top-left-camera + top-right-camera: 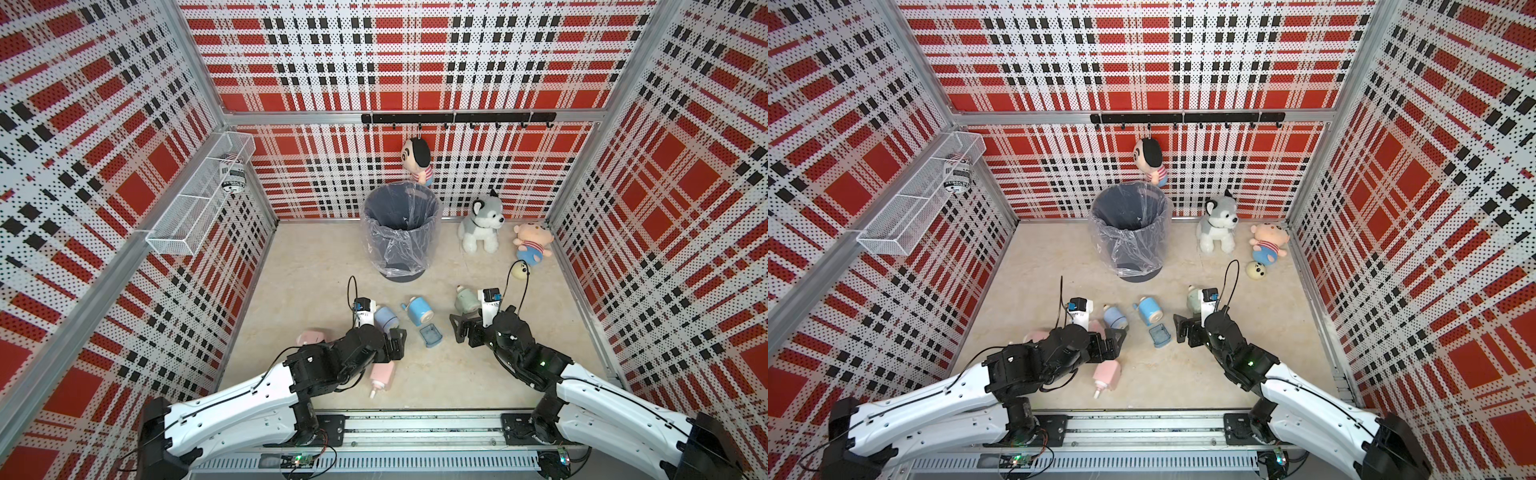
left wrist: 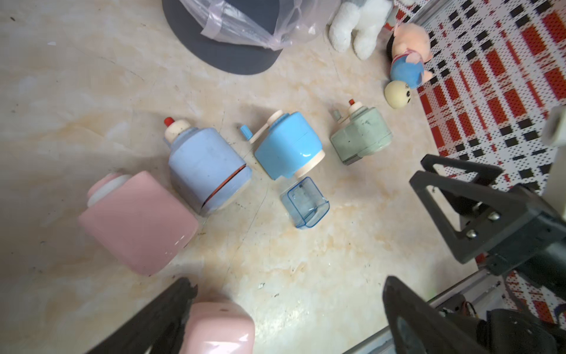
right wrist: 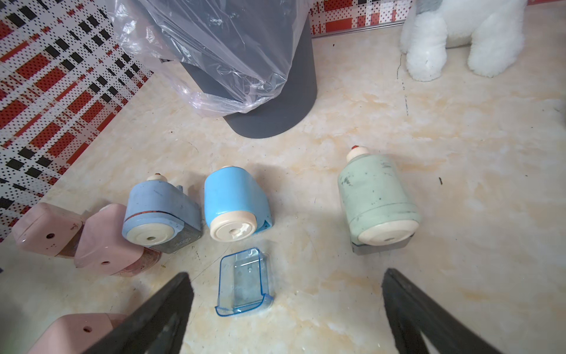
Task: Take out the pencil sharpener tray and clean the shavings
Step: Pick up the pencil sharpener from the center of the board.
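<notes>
Both my claws are spread wide and hold nothing. My right claw (image 3: 286, 274) hangs well above the table beside the green sharpener, with the clear blue tray (image 3: 243, 283) lying on the table to its left. My left claw (image 2: 288, 285) hovers over the pink sharpeners (image 2: 137, 220), well apart from the tray.

The tray is already out of its housing. It rests open side up on the table, just in front of the bright blue sharpener (image 3: 232, 199) and apart from it. That spot makes sense, since the sharpener's cream front faces my arms and a drawer pulled from there would end up where the tray lies. The pale blue sharpener (image 3: 159, 208) and the green sharpener (image 3: 376, 199) sit in the same row, fronts toward me too.

The bin (image 3: 304, 76), lined with a loose plastic bag, stands behind the row, so tipping the tray would be a short carry over the sharpeners. Through the smeared plastic I cannot tell whether shavings are left in the tray; it looks nearly bare.

I judge the next step is mine on the left: move to the pink sharpener nearest my arms, then close on it. It is slick and may skid if I pinch off-centre.
</notes>
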Controlling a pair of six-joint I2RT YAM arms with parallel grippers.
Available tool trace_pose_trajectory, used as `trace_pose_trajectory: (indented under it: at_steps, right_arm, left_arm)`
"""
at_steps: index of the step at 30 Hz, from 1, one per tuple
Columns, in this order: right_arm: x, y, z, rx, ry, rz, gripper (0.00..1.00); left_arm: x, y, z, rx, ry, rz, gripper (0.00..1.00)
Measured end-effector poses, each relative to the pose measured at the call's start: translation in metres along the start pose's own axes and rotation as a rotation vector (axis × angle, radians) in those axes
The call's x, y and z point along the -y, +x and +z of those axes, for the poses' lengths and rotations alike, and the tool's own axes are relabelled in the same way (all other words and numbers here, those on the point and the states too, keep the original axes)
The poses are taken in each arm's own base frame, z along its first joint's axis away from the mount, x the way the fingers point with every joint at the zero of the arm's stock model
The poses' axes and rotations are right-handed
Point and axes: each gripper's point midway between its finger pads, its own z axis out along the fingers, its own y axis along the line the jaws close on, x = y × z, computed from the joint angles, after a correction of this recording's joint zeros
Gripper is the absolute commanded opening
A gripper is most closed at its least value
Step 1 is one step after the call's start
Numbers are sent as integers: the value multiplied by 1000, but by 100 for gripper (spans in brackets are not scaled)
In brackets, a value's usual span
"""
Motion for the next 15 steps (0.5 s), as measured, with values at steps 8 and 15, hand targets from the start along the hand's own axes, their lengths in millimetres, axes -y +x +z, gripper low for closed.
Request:
trace_pose_trajectory:
  at_steps: [8,15]
  right_arm:
    - [-6,-8,-1,31,-32,13,100]
    - [-4,-3,0,26,-29,13,100]
  left_arm:
    - [-26,42,24,-182,-145,98,98]
    - [-29,55,29,-258,-150,115,98]
